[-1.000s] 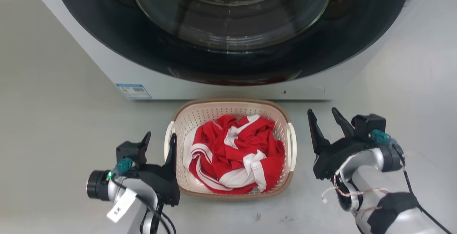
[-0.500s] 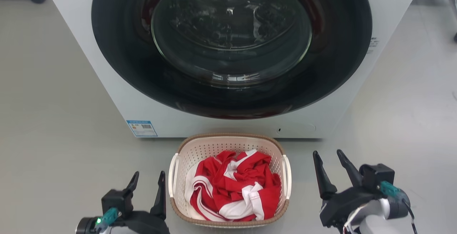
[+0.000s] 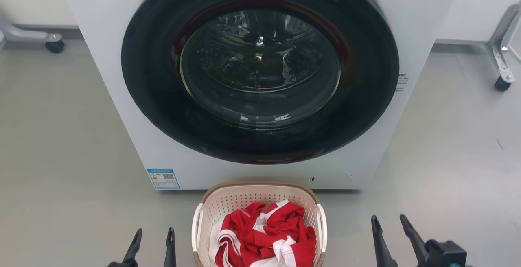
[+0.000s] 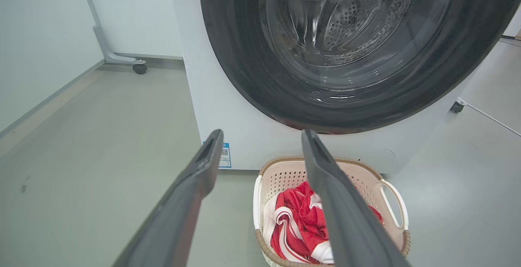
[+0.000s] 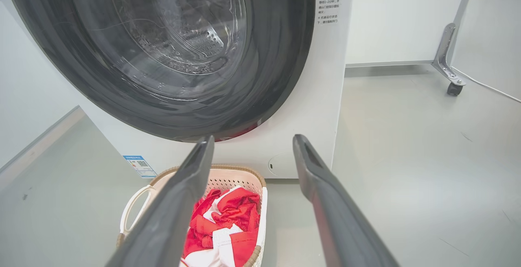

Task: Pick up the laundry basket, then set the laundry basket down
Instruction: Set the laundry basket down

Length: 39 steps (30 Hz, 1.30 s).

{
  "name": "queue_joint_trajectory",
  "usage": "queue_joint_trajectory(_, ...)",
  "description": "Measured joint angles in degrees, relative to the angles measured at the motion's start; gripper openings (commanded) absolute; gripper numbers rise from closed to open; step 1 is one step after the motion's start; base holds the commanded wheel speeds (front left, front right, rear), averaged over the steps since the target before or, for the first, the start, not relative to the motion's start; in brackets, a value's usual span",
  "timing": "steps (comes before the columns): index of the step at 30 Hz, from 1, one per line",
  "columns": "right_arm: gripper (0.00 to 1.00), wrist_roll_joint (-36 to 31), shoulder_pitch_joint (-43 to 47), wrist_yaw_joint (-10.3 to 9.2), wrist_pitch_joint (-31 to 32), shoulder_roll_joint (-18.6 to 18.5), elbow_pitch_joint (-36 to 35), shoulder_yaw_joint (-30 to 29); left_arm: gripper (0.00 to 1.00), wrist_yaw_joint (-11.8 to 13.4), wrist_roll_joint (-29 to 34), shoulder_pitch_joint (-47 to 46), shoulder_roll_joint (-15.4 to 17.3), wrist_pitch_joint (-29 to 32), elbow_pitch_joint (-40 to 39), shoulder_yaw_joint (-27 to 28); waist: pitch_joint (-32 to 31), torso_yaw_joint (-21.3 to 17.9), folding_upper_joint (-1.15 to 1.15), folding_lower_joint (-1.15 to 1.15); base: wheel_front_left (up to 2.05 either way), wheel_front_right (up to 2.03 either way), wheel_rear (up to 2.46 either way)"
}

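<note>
The laundry basket [image 3: 244,198], cream-white and perforated with a brown rim and white side handles, sits on the floor just in front of the washer, holding red and white cloth [image 3: 264,234]. In the left wrist view the laundry basket [image 4: 281,173] lies below and right of the fingers; in the right wrist view the laundry basket [image 5: 228,175] lies below and left. My left gripper [image 3: 154,234] stands open to the basket's left, apart from it. On the basket's right, my right gripper [image 3: 388,222] is open as well, nothing between its fingers.
The white washer [image 3: 101,96] with its big dark round door [image 3: 260,67] shut rises right behind the basket. Wheeled metal frame legs stand at the back left [image 3: 53,45] and back right [image 3: 502,82]. Grey floor spreads on both sides.
The head camera has tilted up, so basket and grippers sit lower in view. Both grippers stay open and appear farther from the basket's handles than a second ago.
</note>
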Motion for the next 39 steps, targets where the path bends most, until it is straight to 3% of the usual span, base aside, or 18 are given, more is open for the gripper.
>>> queue_joint_trajectory(15,1.00,-7.5,8.6,0.00,0.0,3.8,-9.7,-5.7,1.00,0.0,4.6,7.8,-2.0,0.0,-9.7,4.1,-2.0,-1.9,0.01,0.01,0.00,0.00,0.00)
queue_joint_trajectory(39,1.00,-12.6,10.9,0.00,0.0,5.6,-15.5,-10.4,1.00,0.0,8.1,8.4,-3.2,0.0,-13.5,5.2,-1.3,-2.8,0.01,0.01,0.00,0.00,0.00)
